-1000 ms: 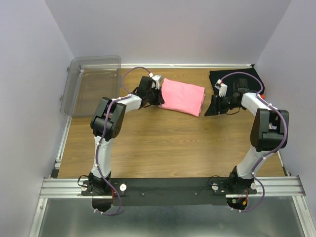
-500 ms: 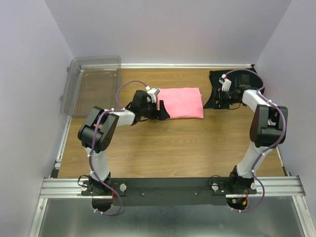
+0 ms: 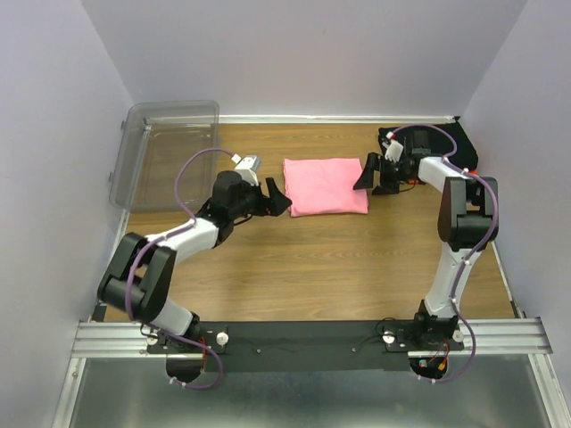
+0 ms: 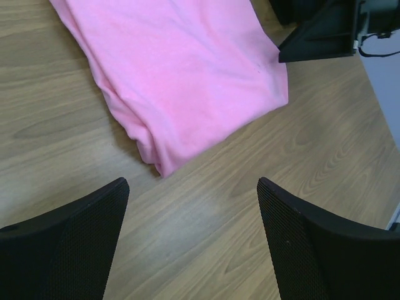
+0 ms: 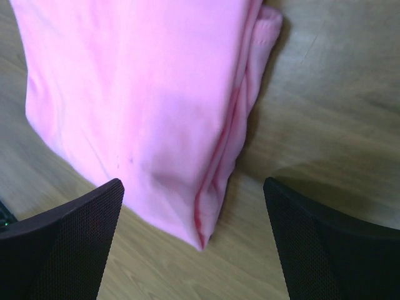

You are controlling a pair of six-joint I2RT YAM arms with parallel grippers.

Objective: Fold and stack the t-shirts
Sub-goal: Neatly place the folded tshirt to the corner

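Observation:
A salmon-pink t-shirt (image 3: 326, 185) lies folded into a flat rectangle on the wooden table, past the middle. My left gripper (image 3: 278, 201) is open just off its left edge, and in the left wrist view the shirt (image 4: 181, 81) lies ahead of the empty left gripper (image 4: 192, 187). My right gripper (image 3: 368, 174) is open at the shirt's right edge. In the right wrist view the right gripper (image 5: 192, 184) hangs over the near corner of the layered shirt (image 5: 144, 94), gripping nothing. A folded black t-shirt (image 3: 457, 138) lies at the back right, partly under the right arm. An orange sliver (image 3: 475, 172) peeks out beside it.
A clear plastic bin (image 3: 165, 152) stands at the back left, against the wall. Walls close in the table on the left, back and right. Bare wood (image 3: 312, 267) stretches between the pink shirt and the arm bases.
Both grippers opened and the left one let go of the pink shirt, which now lies flat and squared. The left gripper drew back to the left. The right gripper moved left to the shirt's right edge.

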